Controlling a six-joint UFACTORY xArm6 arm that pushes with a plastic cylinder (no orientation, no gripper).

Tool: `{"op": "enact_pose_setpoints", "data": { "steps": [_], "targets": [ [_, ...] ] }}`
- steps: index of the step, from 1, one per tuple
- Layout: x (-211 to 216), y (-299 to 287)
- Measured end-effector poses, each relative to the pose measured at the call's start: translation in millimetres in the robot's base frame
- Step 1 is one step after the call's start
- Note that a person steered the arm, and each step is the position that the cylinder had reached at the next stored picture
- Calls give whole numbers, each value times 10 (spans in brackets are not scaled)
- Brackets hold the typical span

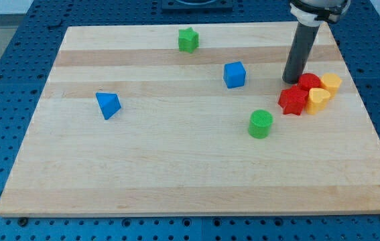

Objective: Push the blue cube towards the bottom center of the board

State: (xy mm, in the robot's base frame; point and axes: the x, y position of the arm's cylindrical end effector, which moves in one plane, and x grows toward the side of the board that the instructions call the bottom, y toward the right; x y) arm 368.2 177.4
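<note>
The blue cube sits on the wooden board, right of centre in the upper half. My tip rests on the board to the cube's right, about a cube's width and a half away, not touching it. The tip stands just left of and above a cluster of red and yellow blocks.
A red block, a second red block, a yellow block and another yellow block are clustered at the right. A green cylinder lies below the cube. A green star-shaped block is at the top; a blue triangular block at the left.
</note>
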Motion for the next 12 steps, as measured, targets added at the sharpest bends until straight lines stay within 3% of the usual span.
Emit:
{"op": "enact_pose_setpoints", "data": {
  "steps": [6,9,12],
  "targets": [
    [-599,-618],
    [-358,-818],
    [210,-1547]
  ]
}}
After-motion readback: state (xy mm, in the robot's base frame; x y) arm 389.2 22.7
